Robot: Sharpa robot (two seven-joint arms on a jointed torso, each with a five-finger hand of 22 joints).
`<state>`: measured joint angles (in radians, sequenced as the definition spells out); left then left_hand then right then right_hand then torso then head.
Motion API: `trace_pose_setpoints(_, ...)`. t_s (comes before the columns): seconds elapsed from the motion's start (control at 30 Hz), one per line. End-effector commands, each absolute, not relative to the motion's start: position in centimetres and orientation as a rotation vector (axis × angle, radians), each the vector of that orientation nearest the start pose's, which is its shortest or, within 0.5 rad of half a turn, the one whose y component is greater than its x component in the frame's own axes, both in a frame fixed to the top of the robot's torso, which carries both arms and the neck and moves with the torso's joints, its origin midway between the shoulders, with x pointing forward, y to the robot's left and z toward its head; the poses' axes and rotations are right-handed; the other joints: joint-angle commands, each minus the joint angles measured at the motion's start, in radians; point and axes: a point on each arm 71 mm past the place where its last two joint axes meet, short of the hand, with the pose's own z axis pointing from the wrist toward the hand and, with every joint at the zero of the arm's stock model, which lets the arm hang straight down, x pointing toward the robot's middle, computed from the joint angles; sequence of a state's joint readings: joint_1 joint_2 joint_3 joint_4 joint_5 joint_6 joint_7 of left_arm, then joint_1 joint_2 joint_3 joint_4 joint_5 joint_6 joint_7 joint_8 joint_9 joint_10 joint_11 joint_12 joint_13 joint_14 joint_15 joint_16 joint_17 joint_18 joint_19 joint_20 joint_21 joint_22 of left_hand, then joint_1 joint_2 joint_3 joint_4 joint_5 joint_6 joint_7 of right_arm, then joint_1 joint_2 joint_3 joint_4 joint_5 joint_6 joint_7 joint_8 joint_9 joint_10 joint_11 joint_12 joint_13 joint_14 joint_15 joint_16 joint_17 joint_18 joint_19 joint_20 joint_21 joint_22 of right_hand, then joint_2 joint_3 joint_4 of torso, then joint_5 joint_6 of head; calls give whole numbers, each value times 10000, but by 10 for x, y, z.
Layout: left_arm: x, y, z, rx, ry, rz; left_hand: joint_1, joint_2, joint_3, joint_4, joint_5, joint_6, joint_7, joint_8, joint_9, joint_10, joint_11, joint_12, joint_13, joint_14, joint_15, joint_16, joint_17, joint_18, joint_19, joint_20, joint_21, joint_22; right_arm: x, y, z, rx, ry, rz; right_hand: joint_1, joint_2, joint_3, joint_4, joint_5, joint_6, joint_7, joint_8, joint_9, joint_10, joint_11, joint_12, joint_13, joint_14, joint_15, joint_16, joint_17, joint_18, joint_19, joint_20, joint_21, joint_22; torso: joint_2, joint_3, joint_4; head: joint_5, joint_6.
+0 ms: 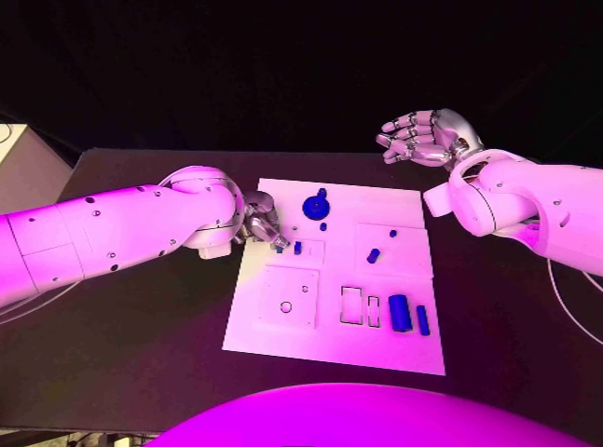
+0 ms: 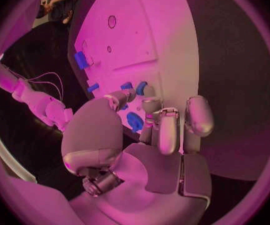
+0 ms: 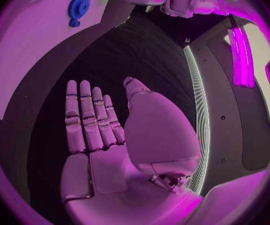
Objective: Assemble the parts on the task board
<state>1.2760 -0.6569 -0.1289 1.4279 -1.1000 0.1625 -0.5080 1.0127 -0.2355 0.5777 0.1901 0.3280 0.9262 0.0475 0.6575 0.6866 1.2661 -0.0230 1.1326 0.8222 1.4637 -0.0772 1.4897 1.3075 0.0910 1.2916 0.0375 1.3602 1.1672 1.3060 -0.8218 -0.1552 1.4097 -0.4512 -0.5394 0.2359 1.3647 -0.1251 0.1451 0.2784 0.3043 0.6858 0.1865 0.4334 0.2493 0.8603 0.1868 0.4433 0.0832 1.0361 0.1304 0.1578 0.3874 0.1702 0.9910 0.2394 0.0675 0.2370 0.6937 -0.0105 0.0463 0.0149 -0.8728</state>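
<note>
Left hand (image 1: 261, 226) hovers over a small part (image 2: 135, 121) at the board's (image 1: 331, 349) left edge; right hand (image 1: 426, 136) waits upper right, flat and empty.

L arm reaches in across the table, left hand (image 1: 262, 226) palm down, fingers (image 2: 167, 132) curled downward, nothing clearly held. R arm bent back, right hand (image 1: 426, 136) raised, fingers (image 3: 88, 117) straight, apart, holding nothing.

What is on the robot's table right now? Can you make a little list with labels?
table: black
task board: white plate in the middle
parts: small blue pieces on the board, including a round gear-like piece and a cylinder
left hand: at the board's left edge, fingers over a small blue piece
right hand: open, off the board, holding nothing
</note>
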Motion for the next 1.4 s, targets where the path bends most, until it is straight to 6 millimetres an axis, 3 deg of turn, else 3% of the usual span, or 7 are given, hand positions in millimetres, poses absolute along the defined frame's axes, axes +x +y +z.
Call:
trace_pose_setpoints(0.03,489,151,-226,0,23243,-4217,-167,11,-479,396,-9,-102,58,111,82,-98,51,-57,-78,595,26,-70,667,25,-114,24,-77,-70,516,-241,-170,6952,14587,10640,-19,-97,27,54,64,15,719,-42,-15,12,58,-75,-21,10,89,-43,-21,125,-13,66,-21,-24,2,2,-4,-10,2)
trace_pose_setpoints(0.83,489,154,-200,-1243,22421,-5643,375,192,-1233,966,67,-575,164,303,244,-677,153,-361,-660,524,106,-178,441,124,-428,78,-384,-536,516,-242,-172,7042,14599,10613,-69,-75,26,76,52,4,729,-56,-35,11,67,-97,-61,7,98,-77,-57,125,-26,74,-20,-72,3,-4,-1,-73,2)
trace_pose_setpoints(1.0,490,146,-188,-1743,21224,-7690,1050,219,-1451,953,110,-1303,461,203,178,-2018,421,-1375,-2185,133,343,-700,-540,374,-1390,251,-1203,-1770,516,-242,-172,7046,14585,10597,-87,-64,28,81,52,3,731,-59,-41,13,69,-102,-73,10,100,-86,-69,126,-28,77,-19,-88,2,2,9,-102,2)
trace_pose_setpoints(1.1,492,138,-179,-1617,19889,-8874,2325,101,-1389,810,119,-2075,864,-86,-186,-3322,836,-2137,-2698,-1057,744,-1748,-2274,871,-3762,608,-3425,-4579,516,-243,-172,7047,14579,10584,-87,-63,28,80,53,3,731,-60,-42,13,69,-103,-76,10,100,-88,-71,126,-28,77,-19,-91,-4,1,11,-132,2)
trace_pose_setpoints(1.17,493,132,-176,-1299,18994,-9413,2989,107,-1121,554,140,-2270,973,-234,-373,-3844,929,-2580,-2994,-1699,842,-2242,-3048,857,-4032,712,-3779,-4759,516,-243,-172,7047,14580,10580,-87,-63,28,80,53,3,731,-60,-42,13,69,-103,-76,10,100,-88,-71,126,-28,77,-19,-91,-4,1,15,-153,2)
trace_pose_setpoints(1.2,494,130,-176,-1130,18664,-9555,3684,125,-665,241,92,-2405,1080,-456,-656,-4303,1087,-3186,-3440,-3915,992,-4513,-5865,848,-4371,833,-4213,-4979,516,-243,-173,7047,14582,10577,-87,-63,29,79,53,3,731,-60,-43,14,70,-104,-77,11,100,-88,-72,126,-28,77,-18,-92,-1,0,11,-159,2)
trace_pose_setpoints(1.4,493,120,-185,66,17319,-9770,4228,-36,-123,-482,-12,-2467,1217,-1165,-1768,-4450,1261,-4473,-4799,-3959,1115,-5055,-6623,895,-4553,966,-4166,-4861,517,-243,-173,7057,14600,10568,-81,-58,35,72,56,5,731,-60,-46,16,69,-106,-83,14,100,-92,-78,127,-28,78,-17,-100,2,-8,-1,-193,2)
